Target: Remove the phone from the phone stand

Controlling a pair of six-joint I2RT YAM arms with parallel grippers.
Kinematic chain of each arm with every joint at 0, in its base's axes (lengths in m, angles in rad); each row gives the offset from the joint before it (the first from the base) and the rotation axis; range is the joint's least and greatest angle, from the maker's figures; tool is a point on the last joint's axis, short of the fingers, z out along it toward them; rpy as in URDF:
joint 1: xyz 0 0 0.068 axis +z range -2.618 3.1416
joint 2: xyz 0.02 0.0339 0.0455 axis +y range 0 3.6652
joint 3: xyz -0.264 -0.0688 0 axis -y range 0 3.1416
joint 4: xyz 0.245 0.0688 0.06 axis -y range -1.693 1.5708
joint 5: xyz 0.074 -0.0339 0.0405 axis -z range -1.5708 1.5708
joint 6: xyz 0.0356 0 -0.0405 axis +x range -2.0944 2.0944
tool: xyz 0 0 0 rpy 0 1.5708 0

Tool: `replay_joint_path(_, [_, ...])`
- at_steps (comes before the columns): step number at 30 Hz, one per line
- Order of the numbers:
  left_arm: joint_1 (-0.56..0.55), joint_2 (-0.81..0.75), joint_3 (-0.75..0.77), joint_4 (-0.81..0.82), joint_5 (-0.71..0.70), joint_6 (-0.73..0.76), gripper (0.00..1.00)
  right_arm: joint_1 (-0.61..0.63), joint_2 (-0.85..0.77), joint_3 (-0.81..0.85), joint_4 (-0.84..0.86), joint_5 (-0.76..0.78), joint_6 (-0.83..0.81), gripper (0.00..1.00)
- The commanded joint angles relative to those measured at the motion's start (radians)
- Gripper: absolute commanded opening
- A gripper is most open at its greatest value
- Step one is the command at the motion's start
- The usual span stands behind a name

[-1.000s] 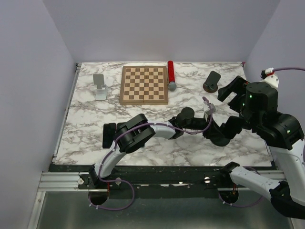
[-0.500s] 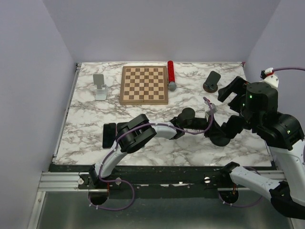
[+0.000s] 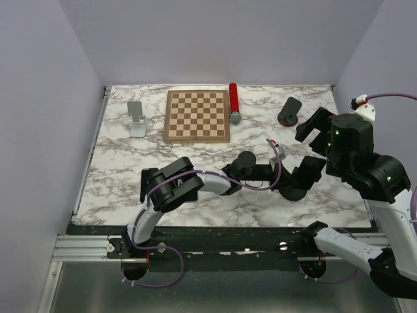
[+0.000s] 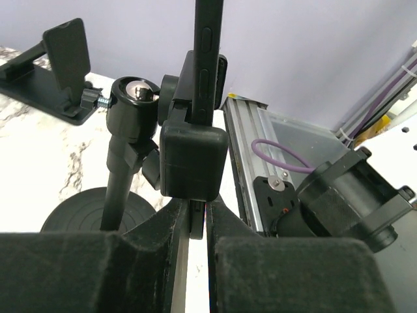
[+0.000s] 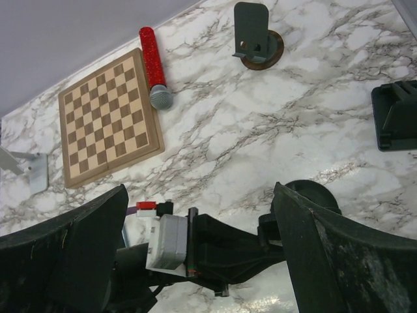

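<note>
In the left wrist view the black phone [image 4: 206, 52] stands on edge, held in the clamp [image 4: 192, 160] of the black phone stand, which has a ball joint [image 4: 133, 98] and a round base [image 4: 98, 208]. My left gripper [image 4: 195, 210] is shut on the phone's lower edge just below the clamp. In the top view the left gripper [image 3: 277, 177] reaches across to the stand [image 3: 296, 186] at the right front. My right gripper [image 5: 202, 248] is open wide and empty, hovering above the left gripper and the stand's base [image 5: 313, 195]; in the top view the right gripper [image 3: 311, 127] is just behind the stand.
A chessboard [image 3: 197, 115] and a red microphone [image 3: 234, 103] lie at the back. A grey stand [image 3: 137, 118] is at the back left and a round-based stand [image 3: 288, 112] at the back right. Another black stand [image 5: 394, 114] sits to the right. A flat black object [image 3: 148, 184] lies at the front left.
My left arm and gripper have shifted a little to the left, and the stand with the phone has moved slightly with them. My right gripper has drifted slightly down, still open.
</note>
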Motion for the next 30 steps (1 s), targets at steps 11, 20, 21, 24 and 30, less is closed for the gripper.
replay_joint_path(11, [0.091, -0.281, -0.418, 0.181, -0.146, 0.015, 0.0, -0.006, -0.004, -0.093, 0.013, -0.083, -0.013, 1.0])
replay_joint_path(20, [0.168, -0.39, -0.671, 0.262, -0.18, -0.048, 0.0, -0.007, 0.012, -0.237, 0.176, -0.358, -0.095, 1.0])
replay_joint_path(21, [0.172, -0.403, -0.681, 0.253, -0.183, -0.048, 0.0, -0.006, 0.025, -0.252, 0.187, -0.385, -0.097, 1.0])
replay_joint_path(24, [0.179, -0.428, -0.707, 0.238, -0.192, -0.059, 0.0, -0.003, 0.094, -0.253, 0.182, -0.462, -0.082, 1.0])
replay_joint_path(30, [0.188, -0.443, -0.721, 0.223, -0.214, -0.107, 0.0, 0.113, 0.139, -0.231, 0.21, -0.424, -0.122, 1.0])
